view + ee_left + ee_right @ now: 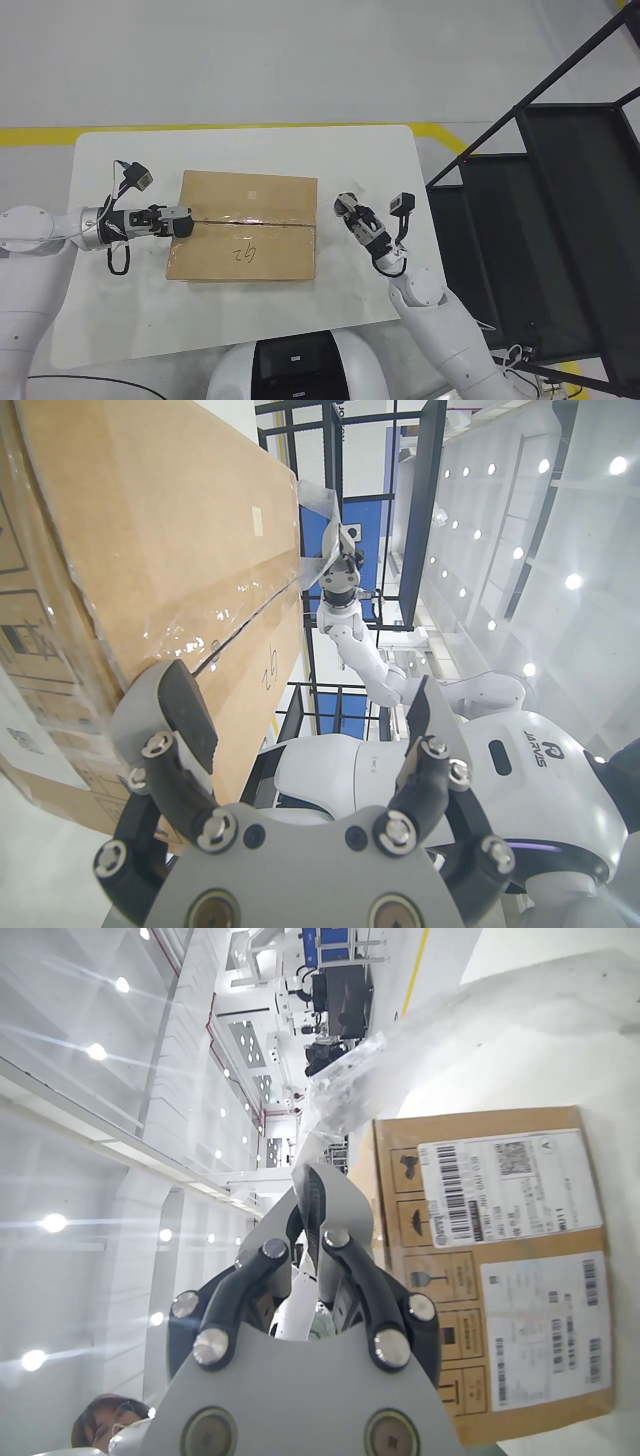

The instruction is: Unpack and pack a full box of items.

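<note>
Box (245,200) top — two handwritten digits (246,255), a 4 and a 2. Box end — two white barcode labels (505,1188) and printed handling pictograms (439,1278); their small print is too fine to read.

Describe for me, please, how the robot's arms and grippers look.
The left arm and right arm are white and rounded, with black cables looping at the wrists. The left gripper and right gripper share grey plates, black linkages with silver screws, and pale fingers with black pads.
</note>
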Action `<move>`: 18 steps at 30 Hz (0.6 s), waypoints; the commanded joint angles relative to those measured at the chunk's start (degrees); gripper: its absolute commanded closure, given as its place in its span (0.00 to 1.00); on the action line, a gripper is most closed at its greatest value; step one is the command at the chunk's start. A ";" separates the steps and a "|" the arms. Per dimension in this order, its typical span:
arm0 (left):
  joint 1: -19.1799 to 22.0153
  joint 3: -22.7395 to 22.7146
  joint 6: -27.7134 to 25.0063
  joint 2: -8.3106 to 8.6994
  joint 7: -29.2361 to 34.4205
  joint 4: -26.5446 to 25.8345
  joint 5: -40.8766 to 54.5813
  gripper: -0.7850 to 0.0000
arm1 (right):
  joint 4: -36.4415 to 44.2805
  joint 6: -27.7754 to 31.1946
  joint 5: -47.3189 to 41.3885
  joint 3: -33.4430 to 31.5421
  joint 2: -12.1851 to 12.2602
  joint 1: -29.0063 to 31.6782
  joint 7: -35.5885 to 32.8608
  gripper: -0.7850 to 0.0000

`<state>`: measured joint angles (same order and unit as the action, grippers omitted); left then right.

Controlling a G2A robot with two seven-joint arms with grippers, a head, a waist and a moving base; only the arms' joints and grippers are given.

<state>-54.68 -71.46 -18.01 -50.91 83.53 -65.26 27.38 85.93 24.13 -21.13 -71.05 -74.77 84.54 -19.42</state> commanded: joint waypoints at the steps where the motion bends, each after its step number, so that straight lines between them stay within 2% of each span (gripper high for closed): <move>1: 0.00 0.00 0.00 0.00 0.00 0.00 0.00 0.00 | 2.06 -0.95 0.78 0.41 0.01 0.26 -0.39 1.00; 7: 0.00 0.00 0.00 0.00 0.00 0.00 0.00 0.00 | 4.39 -3.71 3.46 3.14 -0.38 -1.09 0.05 1.00; 11: -1.23 0.05 0.54 0.02 -2.67 -1.92 -0.95 0.00 | 3.20 -4.68 5.99 5.67 -0.70 -3.29 -1.66 1.00; 18: -2.61 -0.82 0.69 0.40 -2.78 -3.68 -1.43 0.00 | -0.34 -5.81 10.19 9.71 -1.34 -6.65 -3.03 1.00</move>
<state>-57.06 -72.14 -17.24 -50.57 80.72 -68.69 25.99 86.15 18.30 -11.38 -61.82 -75.98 78.33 -22.84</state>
